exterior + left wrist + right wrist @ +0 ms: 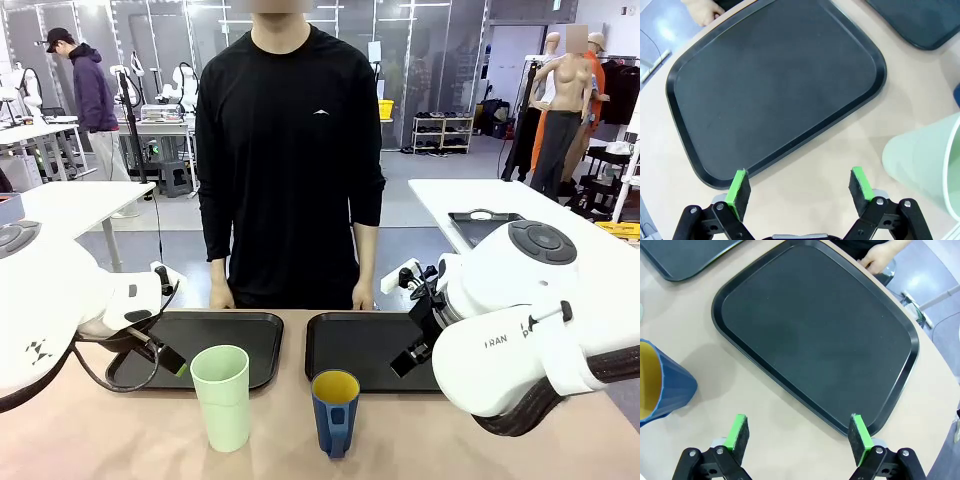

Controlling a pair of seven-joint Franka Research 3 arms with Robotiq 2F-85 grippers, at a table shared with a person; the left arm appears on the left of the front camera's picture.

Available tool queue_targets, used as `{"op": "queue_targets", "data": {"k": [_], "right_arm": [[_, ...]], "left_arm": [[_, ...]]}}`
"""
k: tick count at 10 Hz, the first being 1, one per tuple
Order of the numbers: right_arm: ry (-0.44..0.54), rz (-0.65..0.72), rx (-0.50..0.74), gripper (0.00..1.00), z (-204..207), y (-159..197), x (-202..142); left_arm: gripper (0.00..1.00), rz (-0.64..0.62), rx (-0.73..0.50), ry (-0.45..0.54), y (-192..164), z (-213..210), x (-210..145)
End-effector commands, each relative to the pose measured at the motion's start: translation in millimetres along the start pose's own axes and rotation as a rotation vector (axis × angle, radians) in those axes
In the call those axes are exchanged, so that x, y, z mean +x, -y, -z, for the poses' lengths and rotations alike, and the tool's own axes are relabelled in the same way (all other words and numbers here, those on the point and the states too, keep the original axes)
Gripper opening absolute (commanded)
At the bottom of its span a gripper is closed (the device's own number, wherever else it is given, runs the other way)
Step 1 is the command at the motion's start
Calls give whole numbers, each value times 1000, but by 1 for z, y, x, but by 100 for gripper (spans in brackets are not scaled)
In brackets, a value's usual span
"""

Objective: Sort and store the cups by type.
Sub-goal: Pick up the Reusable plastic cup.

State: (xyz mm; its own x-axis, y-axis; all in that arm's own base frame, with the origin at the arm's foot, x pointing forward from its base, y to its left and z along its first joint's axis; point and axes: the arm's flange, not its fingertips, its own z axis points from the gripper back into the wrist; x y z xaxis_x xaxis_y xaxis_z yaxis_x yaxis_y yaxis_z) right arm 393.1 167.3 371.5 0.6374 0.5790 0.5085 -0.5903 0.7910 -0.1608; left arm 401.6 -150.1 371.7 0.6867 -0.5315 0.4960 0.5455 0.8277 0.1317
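Note:
A tall pale mint-green tumbler (222,397) stands on the table near the front, left of centre. To its right stands a shorter dark blue mug (335,411) with a yellow inside. My left gripper (800,187) is open above the near edge of the left black tray (775,80), with the tumbler (927,165) at its right. My right gripper (799,432) is open above the near edge of the right black tray (820,330), and the blue mug (660,385) sits at its left. In the front view, the left gripper (172,360) and right gripper (412,355) hover over the trays' near edges.
Two black trays (262,322) (325,325) lie side by side at the table's far side. A person in black stands behind them with one hand (222,297) and the other hand (362,297) at the table's far edge. Another tray (480,225) lies on a table behind right.

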Motion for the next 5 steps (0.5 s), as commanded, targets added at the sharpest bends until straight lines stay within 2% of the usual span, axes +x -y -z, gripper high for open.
{"op": "queue_targets", "data": {"k": [1,5], "right_arm": [[0,3,1,100,0,0,0],[0,3,1,100,0,0,0]], "left_arm": [[100,-1,0,0,0,0,0],[100,-1,0,0,0,0,0]]}}
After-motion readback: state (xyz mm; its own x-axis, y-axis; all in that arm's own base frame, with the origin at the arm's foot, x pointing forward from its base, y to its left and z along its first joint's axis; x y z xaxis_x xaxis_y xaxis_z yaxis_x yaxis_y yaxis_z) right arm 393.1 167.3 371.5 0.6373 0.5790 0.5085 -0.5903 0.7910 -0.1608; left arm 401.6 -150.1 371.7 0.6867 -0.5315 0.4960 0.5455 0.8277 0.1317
